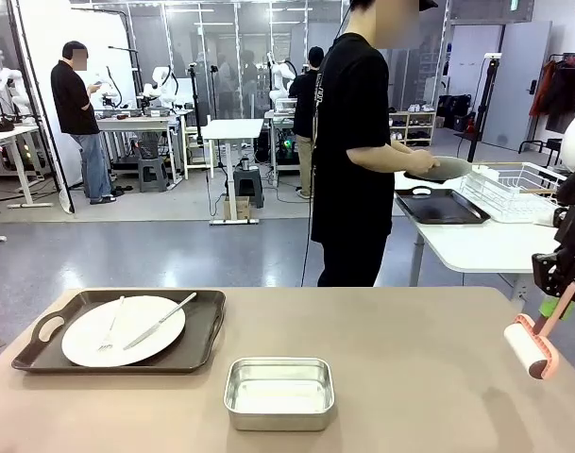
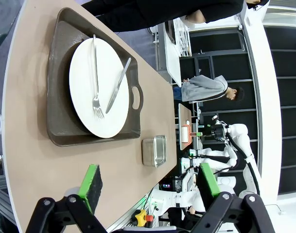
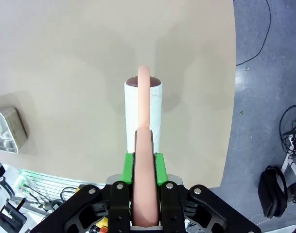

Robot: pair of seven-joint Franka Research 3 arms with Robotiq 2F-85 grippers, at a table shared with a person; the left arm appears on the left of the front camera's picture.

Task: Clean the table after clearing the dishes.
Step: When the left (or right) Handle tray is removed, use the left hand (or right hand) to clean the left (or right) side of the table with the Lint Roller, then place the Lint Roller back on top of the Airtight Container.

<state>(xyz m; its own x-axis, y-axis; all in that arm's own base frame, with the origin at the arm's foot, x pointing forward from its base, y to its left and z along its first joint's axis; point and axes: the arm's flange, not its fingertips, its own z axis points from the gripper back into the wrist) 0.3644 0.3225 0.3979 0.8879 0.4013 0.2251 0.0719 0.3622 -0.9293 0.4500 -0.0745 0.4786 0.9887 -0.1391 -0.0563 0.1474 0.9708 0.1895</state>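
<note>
We hold lint roller (image 3: 143,109) clamped in right gripper (image 3: 144,167), above right end of table (image 1: 410,377). Left gripper (image 2: 150,183) gapes empty. Tray (image 1: 42,330) with plate (image 1: 84,344) sits left; we roll bare right side first, flat, overlapping strokes, skirting steel pan (image 1: 279,394).

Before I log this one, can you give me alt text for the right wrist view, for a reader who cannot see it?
The right gripper is shut on the pink handle of a lint roller, whose white roll points out over the tan table. A small steel pan sits at the picture's left edge, and grey floor with cables runs along the right.
</note>
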